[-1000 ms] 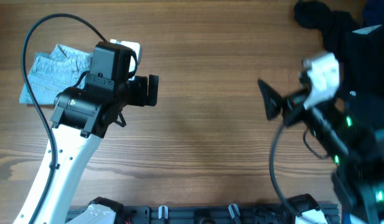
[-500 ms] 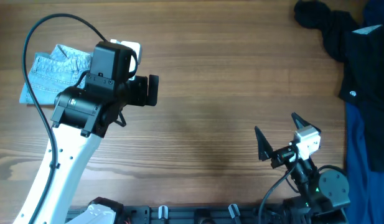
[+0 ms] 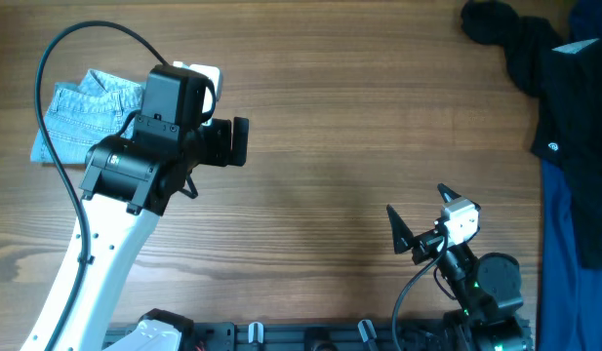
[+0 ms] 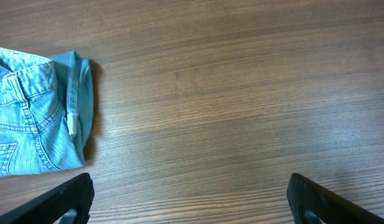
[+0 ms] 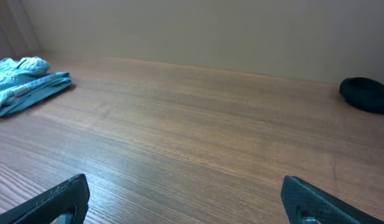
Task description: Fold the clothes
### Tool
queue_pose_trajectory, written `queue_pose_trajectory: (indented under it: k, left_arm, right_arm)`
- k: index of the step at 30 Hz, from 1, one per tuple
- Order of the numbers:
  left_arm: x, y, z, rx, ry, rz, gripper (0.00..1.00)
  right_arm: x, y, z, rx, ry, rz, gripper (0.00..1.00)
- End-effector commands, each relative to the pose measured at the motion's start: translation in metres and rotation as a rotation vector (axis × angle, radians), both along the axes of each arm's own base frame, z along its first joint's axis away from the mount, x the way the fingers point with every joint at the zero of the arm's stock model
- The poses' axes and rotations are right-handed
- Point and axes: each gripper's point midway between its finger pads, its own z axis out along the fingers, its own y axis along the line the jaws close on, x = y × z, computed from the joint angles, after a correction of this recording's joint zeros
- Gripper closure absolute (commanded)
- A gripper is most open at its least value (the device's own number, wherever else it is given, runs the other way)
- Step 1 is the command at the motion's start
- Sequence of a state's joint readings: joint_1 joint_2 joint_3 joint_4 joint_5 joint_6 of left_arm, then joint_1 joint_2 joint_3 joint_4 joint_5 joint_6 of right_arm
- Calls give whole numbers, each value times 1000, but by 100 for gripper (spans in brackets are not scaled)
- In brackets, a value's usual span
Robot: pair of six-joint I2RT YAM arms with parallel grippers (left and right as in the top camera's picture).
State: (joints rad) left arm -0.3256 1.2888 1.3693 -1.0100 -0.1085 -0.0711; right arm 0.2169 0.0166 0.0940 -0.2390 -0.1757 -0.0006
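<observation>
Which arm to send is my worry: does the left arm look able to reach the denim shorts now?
Probably yes. The denim shorts lie close beside the left gripper, whose jaws stand open and empty; only bare table lies between, and nothing blocks the way.

Bench (image 3: 340, 127): brown wood-grain top, with the grain running left to right in the overhead view.

Far-left area: denim shorts (image 3: 76, 122), light faded blue, folded into a compact bundle and lying flat on the bench. The left wrist view shows a waistband, stitched seams and a folded edge. Partly hidden in the overhead view.

Far-right corner: black garment (image 3: 535, 49) in a crumpled heap.

Right edge: dark blue fabric (image 3: 579, 214), touching the black garment's lower side.

Shorts and black garment lie well apart.
</observation>
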Motion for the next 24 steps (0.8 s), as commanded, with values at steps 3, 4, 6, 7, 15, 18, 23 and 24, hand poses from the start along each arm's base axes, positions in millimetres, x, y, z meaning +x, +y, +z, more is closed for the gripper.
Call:
queue_pose_trajectory:
  k: [3,4,6,7,15,18,23,24]
  left_arm:
    - [2,0,4,18,-15,-7,0]
    - [2,0,4,18,-15,-7,0]
    - [2,0,4,18,-15,-7,0]
    - [2,0,4,18,-15,-7,0]
    - [-41,35,73,-155,-219,47,0]
    - [-57,63,78,-188,-332,129,0]
    - [-67,65,41,-224,-495,117,0]
    - [-69,62,31,-238,-527,97,0]
  right_arm:
    - [-1,2,5,17,-16,10,0]
    - [-1,2,5,17,-16,10,0]
    - [-1,2,5,17,-16,10,0]
    - [-1,1,5,16,-16,10,0]
    - [-1,2,5,17,-16,10,0]
    - [-1,2,5,17,-16,10,0]
    - [-1,2,5,16,-16,10,0]
    - [-1,2,5,17,-16,10,0]
